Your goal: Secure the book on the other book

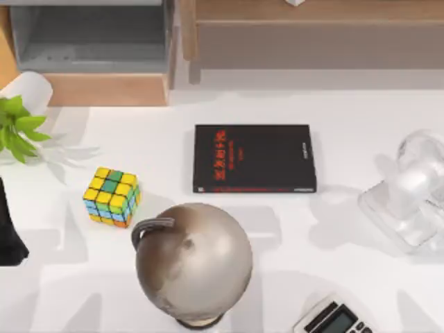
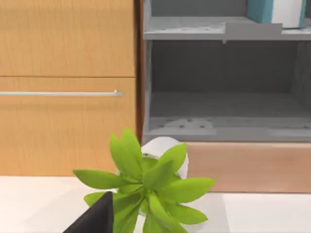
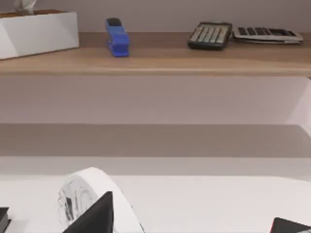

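Observation:
The other book (image 1: 254, 158), black with red characters, lies flat on the white table (image 1: 333, 229) just behind the centre. A corner of this black book (image 3: 3, 217) appears in the right wrist view. A teal-covered book (image 2: 265, 10) with white pages stands on the upper shelf of the grey cabinet (image 2: 223, 87). My left arm (image 1: 8, 232) is parked at the table's left edge, far from both books. One of its fingers (image 2: 95, 219) sits wide to the side, so the gripper is open and empty. My right gripper (image 3: 194, 227) is open and empty, near the fan.
A colourful cube (image 1: 112, 196) sits left of the black book and a grey globe (image 1: 193, 262) stands in front of it. A potted plant (image 1: 17, 128) is at the far left, a white fan (image 1: 413, 187) at the right and a calculator (image 1: 333, 319) at the front edge.

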Available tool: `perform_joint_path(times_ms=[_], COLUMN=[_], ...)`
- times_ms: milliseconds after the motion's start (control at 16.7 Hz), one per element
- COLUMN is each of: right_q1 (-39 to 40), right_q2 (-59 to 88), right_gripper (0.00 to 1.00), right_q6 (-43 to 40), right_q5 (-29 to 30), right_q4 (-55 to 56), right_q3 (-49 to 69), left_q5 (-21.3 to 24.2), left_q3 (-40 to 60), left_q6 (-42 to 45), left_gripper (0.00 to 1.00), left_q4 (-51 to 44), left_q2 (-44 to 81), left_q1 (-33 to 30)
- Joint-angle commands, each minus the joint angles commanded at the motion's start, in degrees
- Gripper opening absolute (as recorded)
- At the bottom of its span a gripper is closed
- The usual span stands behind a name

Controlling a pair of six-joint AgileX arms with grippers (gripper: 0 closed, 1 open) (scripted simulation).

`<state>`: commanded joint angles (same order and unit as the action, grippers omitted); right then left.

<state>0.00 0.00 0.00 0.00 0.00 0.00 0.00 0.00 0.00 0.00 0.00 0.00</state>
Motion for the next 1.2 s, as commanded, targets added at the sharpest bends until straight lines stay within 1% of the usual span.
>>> perform_joint_path(times_ms=[240,480,660,1200], right_q1=[0.0,0.0,0.0,0.0], right_q2=[0.0,0.0,0.0,0.0], right_gripper=[1.0,1.0,1.0,1.0], right_q6=[0.0,0.0,0.0,0.0], right_q5=[0.0,0.0,0.0,0.0], right_q4=[0.0,0.0,0.0,0.0], right_q3=[0.0,0.0,0.0,0.0], left_q5=[-0.5,-2.6,-4.5,-10.2], left_q3=[1.7,11.3,21.4,52.8], left_q6=[0.0,-0.1,-0.2,-0.4], left_gripper=[1.0,1.0,1.0,1.0], left_q4=[1.1,6.5,11.4,26.1], left_q2=[1.8,12.7,27.1,82.3], left_q1=[-0.5,-2.9,-5.2,-11.7])
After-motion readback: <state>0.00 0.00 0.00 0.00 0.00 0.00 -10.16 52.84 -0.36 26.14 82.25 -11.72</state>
